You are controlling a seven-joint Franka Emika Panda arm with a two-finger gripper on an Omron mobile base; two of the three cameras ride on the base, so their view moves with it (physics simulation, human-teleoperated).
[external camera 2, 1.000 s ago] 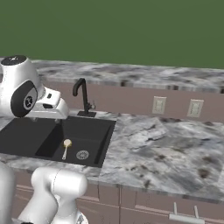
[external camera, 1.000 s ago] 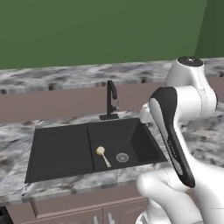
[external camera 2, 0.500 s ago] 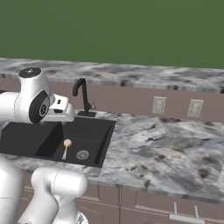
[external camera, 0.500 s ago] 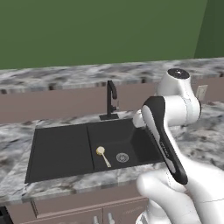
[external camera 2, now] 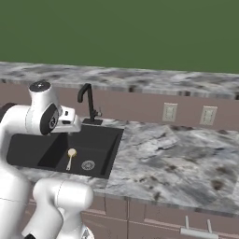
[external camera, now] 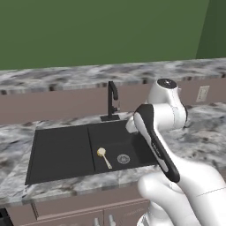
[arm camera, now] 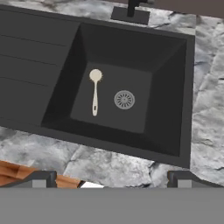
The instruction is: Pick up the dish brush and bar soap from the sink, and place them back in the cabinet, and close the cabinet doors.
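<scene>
The counter [external camera: 17, 145], grey marbled stone, runs across all three views, with a brown backsplash behind it and a green wall above.

The sink [external camera: 62, 154] is set into the counter; in the hand view its rim [arm camera: 190, 87] shows a ribbed drainboard toward 9 o'clock and the deep bowl toward 3 o'clock. In the right base view the sink [external camera 2: 109, 154] lies at about 8 o'clock of the picture.

The arm [external camera: 154, 137] rises from 5 o'clock in the left base view, with its elbow over the bowl's right edge. In the right base view the arm [external camera 2: 39, 116] stands at 9 o'clock, just left of the faucet.

The faucet [external camera: 112, 101] stands at the sink's back rim, at 12 o'clock from the bowl; it also shows in the right base view [external camera 2: 87, 102], and its base plate [arm camera: 130, 15] sits at the top of the hand view.

The gripper [arm camera: 111, 179] looks down on the sink from above the near counter edge. Its two fingertips [arm camera: 39, 178] stand wide apart at the bottom of the hand view, released, with nothing between them.

The brush [arm camera: 95, 92] lies flat on the bowl's floor, head toward 12 o'clock, handle toward 6. It is also seen from the left [external camera: 104, 156] and the right [external camera 2: 70, 158].

The drain [arm camera: 124, 99] sits just beside the brush at its 3 o'clock, apart from it.
</scene>
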